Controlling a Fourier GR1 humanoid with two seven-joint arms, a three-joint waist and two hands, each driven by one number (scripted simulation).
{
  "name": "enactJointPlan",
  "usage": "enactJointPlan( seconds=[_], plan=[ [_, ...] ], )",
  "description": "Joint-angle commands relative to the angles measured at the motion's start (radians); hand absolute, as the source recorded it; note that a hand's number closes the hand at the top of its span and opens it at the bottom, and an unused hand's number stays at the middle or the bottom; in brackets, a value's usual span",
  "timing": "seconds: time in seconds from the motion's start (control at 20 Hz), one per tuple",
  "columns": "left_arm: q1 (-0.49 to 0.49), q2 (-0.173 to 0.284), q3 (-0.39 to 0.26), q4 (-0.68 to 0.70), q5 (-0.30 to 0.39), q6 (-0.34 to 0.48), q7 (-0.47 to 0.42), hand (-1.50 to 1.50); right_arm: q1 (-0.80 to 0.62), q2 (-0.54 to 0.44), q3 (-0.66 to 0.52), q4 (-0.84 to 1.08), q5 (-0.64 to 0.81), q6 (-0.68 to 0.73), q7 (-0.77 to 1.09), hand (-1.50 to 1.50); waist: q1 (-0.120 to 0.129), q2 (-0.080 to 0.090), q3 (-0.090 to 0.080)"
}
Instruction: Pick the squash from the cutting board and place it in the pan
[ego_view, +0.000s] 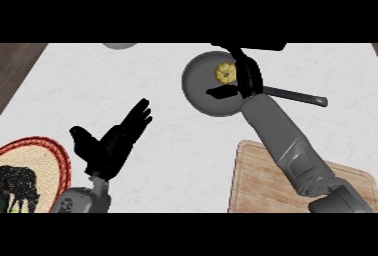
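— Reaching out with my right hand (244, 75) over the grey pan (198, 87), I have its fingers spread and relaxed, with nothing in them.

— And the squash?

— The yellow squash (225, 73) lies inside the pan, toward its far side, just beside my right hand's fingers. Whether a fingertip touches it, I cannot tell.

— Where does the pan sit?

— On the white counter (170, 150), its black handle (299, 95) pointing off to the right, passing behind my right forearm. The wooden cutting board (255, 190) lies nearer to me, under that same forearm, well apart from the squash.

— Your other hand?

— My left hand (111, 142) rests at the lower left with its fingers straight and up, thumb out to the side, holding nothing. Beside it, at the left edge, is a round plate (55, 150) with a red woven rim and a dark pattern at its centre.
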Motion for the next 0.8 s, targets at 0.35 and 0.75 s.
enactJointPlan(
  seconds=[0.35, 0.75],
  plan=[
    [-0.002, 0.0, 0.01, 0.017, -0.016, 0.008, -0.014, 0.0, 0.023, -0.108, -0.207, 0.037, -0.22, 0.403, -0.17, -1.5, -0.02, -0.006, -0.002],
    [-0.006, 0.021, 0.051, 0.011, 0.022, -0.019, -0.008, 0.0, 0.101, -0.256, -0.195, 0.095, -0.206, 0.735, -0.314, -1.5, -0.036, -0.014, -0.002]
  ],
)
